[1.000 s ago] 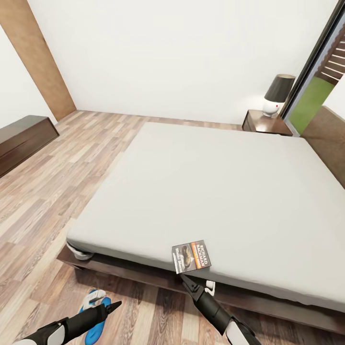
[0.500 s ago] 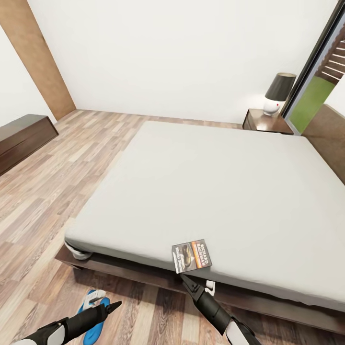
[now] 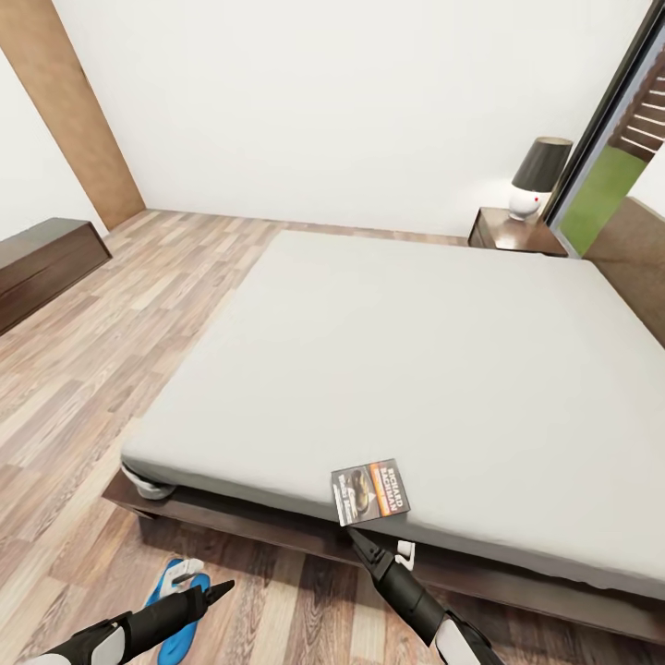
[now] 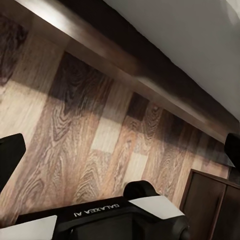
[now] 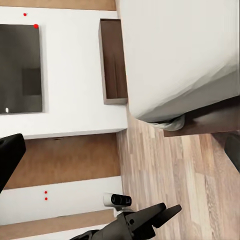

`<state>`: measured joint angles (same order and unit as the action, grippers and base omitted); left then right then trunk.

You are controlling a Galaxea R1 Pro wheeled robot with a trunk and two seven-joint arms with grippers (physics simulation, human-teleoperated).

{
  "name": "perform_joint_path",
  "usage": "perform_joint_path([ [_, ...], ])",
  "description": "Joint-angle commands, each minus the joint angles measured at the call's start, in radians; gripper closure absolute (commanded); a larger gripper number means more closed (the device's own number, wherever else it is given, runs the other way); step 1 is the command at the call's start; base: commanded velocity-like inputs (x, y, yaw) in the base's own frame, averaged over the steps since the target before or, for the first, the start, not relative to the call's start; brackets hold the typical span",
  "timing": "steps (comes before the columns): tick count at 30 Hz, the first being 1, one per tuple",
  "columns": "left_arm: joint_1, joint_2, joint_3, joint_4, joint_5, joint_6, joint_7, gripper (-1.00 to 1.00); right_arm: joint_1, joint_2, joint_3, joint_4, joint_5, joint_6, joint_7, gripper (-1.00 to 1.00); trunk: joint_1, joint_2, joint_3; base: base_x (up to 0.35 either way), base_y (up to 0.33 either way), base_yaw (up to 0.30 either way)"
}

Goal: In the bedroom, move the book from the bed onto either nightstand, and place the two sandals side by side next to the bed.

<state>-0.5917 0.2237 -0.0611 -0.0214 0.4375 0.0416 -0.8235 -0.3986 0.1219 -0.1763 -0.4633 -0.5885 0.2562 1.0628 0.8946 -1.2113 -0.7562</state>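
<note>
On the bed (image 3: pixel 397 351), near its side edge, lies the book (image 3: pixel 370 492).

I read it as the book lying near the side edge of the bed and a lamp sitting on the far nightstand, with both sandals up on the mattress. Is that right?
Not quite. In the head view a blue sandal lies on the plank floor beside the bed, not on the mattress; I can make out just one. The book near the side edge and the lamp on the nightstand are as you said.
</note>
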Motion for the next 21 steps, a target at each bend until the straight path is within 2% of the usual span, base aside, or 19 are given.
perform_joint_path([
  [1, 0.000, 0.000, -0.006, 0.000, 0.009, 0.004, -0.003, -1.00, 0.000, 0.001, -0.004, 0.000, -0.002, 0.010, 0.003, -1.00, 0.004, -0.008, -0.004, 0.000, 0.000, 0.000],
  [21, 0.000, 0.000, -0.006, 0.000, 0.009, 0.004, -0.003, -1.00, 0.000, 0.001, -0.005, 0.000, -0.002, 0.011, 0.003, -1.00, 0.081, -0.148, -0.067, 0.000, 0.000, 0.000],
])
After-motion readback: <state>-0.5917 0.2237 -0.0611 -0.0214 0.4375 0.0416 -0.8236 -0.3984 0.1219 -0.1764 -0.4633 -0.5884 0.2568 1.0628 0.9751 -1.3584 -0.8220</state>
